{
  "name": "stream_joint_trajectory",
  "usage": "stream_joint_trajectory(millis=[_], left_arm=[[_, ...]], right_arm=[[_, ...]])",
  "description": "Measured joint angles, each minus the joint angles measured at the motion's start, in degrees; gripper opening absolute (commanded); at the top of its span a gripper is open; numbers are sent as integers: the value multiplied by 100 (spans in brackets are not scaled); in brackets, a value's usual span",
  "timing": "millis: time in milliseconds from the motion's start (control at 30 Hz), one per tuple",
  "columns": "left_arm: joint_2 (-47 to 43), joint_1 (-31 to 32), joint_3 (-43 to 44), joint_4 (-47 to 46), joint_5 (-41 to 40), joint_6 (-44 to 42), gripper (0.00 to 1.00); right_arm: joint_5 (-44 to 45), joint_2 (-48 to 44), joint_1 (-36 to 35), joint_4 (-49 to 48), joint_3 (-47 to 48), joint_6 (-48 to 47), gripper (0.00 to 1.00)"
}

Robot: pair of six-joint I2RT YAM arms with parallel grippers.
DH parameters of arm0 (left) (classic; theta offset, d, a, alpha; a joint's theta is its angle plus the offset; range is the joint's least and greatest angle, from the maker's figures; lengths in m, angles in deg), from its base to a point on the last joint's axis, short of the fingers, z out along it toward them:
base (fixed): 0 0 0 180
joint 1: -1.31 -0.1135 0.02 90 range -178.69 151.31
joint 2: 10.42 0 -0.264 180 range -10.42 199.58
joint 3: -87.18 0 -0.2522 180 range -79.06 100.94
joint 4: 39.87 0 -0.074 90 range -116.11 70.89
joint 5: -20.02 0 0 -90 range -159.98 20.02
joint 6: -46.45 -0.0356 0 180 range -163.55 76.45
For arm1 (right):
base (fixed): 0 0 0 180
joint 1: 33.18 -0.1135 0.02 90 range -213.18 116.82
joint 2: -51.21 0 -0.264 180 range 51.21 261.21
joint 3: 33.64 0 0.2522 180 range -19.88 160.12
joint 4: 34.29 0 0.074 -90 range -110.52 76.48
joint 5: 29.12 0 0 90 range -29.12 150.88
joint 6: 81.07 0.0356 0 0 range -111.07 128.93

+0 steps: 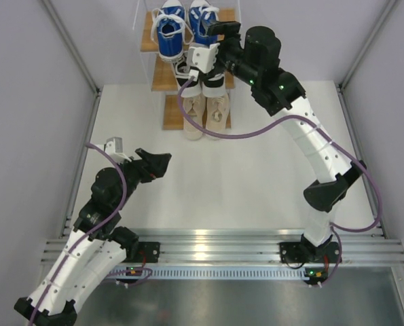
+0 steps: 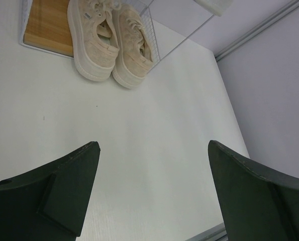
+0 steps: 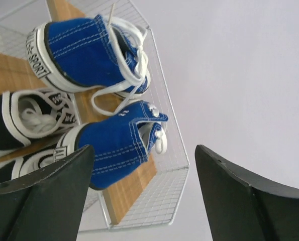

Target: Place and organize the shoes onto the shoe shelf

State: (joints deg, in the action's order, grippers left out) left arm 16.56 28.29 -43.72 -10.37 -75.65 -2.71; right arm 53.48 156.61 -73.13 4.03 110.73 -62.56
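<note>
Shoes are all sitting on the stepped light-wood shelf with its white wire frame (image 1: 169,114), top centre: bright blue canvas pair (image 1: 181,24) uppermost, black-and-white patterned pair (image 3: 18,120) below, cream lace-up pair (image 1: 205,115) lowest. Your right gripper (image 3: 144,148) is hovering wide and empty beside the blue pair. Your left gripper (image 2: 153,144) is hanging wide, lower left. In my judgement you are only squaring heels now, so be keeping clear of the laces.

Shelf (image 1: 159,76) holds blue pair (image 1: 169,32) top; patterned pair (image 3: 23,120) middle; beige pair (image 1: 195,115) bottom.
</note>
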Motion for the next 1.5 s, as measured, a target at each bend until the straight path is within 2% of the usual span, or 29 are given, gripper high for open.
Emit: stream_joint_trajectory(millis=[133,200,267,300,333,367,433,467,533,767,1500], left_arm=[[-103,0,-22,2,0,17,94],[-142,0,-26,0,0,33,94],[-175,0,-33,4,-2,48,94],[-186,0,-33,2,-2,59,94],[-197,0,-35,2,0,66,94],[-205,0,-42,2,-2,76,94],[-238,0,-66,2,-2,90,94],[-249,0,-85,2,-2,98,94],[-249,0,-105,4,-2,105,94],[-249,0,-116,11,-2,105,94],[-284,0,-129,20,-2,125,94]], right_arm=[[-116,-42,76,-345,2,1233,85],[-203,-116,144,-446,0,2013,77],[-273,-227,243,-555,-17,2752,64],[-382,-328,345,-625,-79,3244,50],[-496,-457,466,-686,-179,3700,41],[-599,-575,575,-719,-278,4017,28],[-772,-857,831,-761,-549,4682,16],[-820,-970,929,-763,-664,4911,7],[-892,-1102,1051,-754,-835,5228,0],[-1040,-988,1008,-621,-1099,5672,0],[-417,-299,538,-518,-883,5386,0]])
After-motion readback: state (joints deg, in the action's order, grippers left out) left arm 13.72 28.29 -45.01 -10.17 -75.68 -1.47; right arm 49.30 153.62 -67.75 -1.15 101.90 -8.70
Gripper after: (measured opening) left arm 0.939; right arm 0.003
